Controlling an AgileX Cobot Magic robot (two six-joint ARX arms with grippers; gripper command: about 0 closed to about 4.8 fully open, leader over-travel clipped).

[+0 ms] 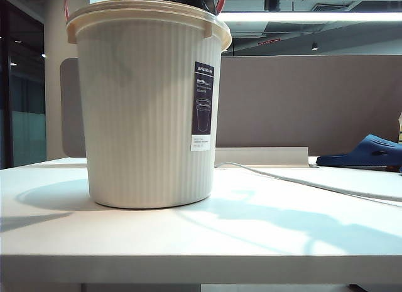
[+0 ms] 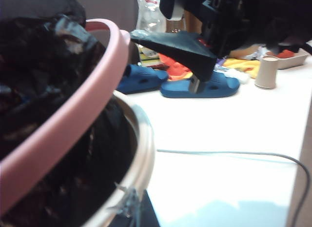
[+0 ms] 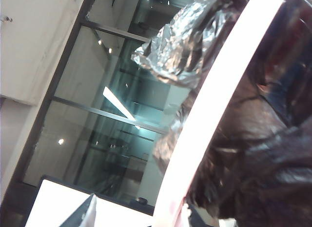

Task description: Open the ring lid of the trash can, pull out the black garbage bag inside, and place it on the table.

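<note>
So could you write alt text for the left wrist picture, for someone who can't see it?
A pink ring lid, lifted off the cream trash can rim, circles a crinkled black garbage bag close to the camera. Beyond it a black pincer finger hangs over the white table, where blue slippers, a paper cup and a thin cable lie.

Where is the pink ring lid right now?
The ring lid is lifted off the trash can rim, tilted around the black garbage bag; in the exterior view only slivers show above the can, at upper left and upper right.
</note>
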